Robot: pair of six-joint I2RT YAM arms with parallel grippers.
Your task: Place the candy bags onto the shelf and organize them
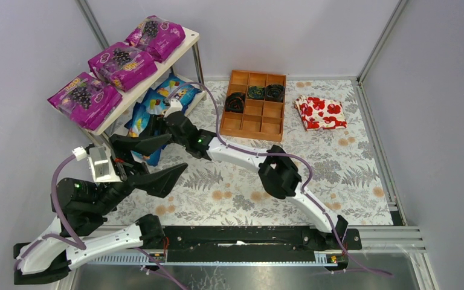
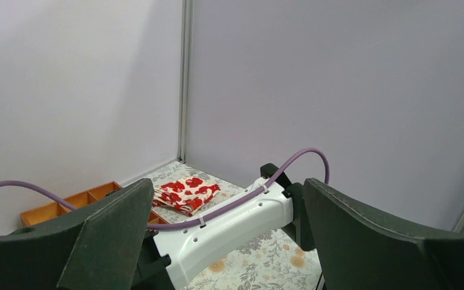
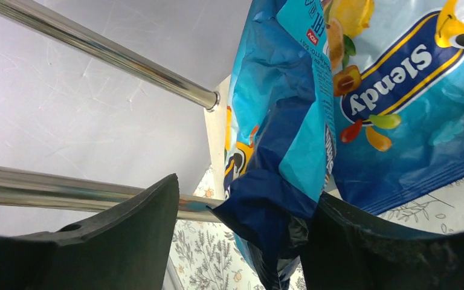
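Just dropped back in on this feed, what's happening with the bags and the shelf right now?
Three purple candy bags lie in a row on the top board of the shelf. The right pincer is reaching in at the lower tier, where the blue bags sit. Its jaws stand apart with the crumpled edge of one blue bag between them and one finger clear of it, so the bag is not clamped. The left pincer hangs open near the shelf, holding nothing.

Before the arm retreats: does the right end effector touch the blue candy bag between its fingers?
Touching. The right wrist view shows the blue candy bag leaning against one finger of the right end effector; the other finger stands clear.
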